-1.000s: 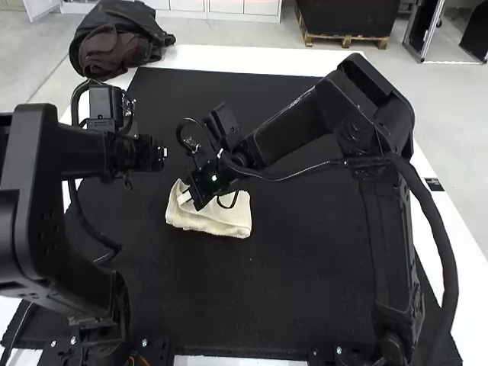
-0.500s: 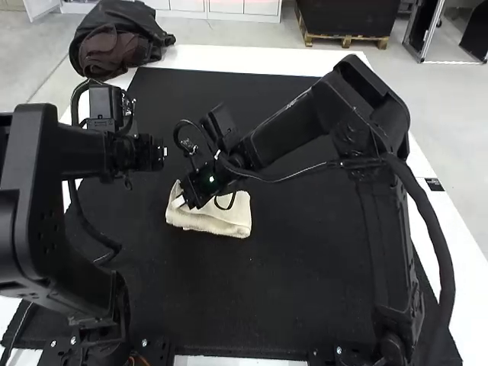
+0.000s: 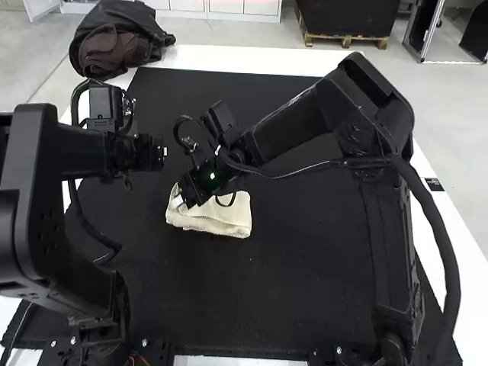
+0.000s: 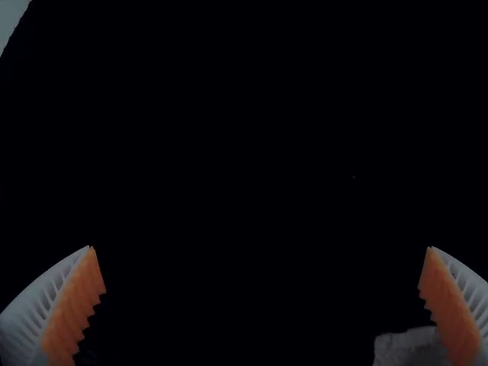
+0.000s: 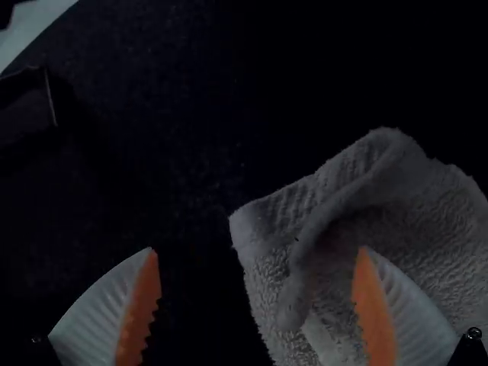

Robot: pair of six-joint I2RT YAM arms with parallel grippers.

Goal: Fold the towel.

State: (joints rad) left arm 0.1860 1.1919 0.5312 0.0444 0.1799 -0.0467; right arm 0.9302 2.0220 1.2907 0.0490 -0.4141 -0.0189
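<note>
A black mat covers most of the white desk, a black-and-brown bundle lies at its far left corner, and a small dark label sits on its right border

Our left arm is bent, left tool wide open; our right arm slants across the middle, right tool angled downward, fingers apart.

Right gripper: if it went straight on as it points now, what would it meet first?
Probably the edge of the towel, with the black mat beside it; how close they are is unclear.
</note>
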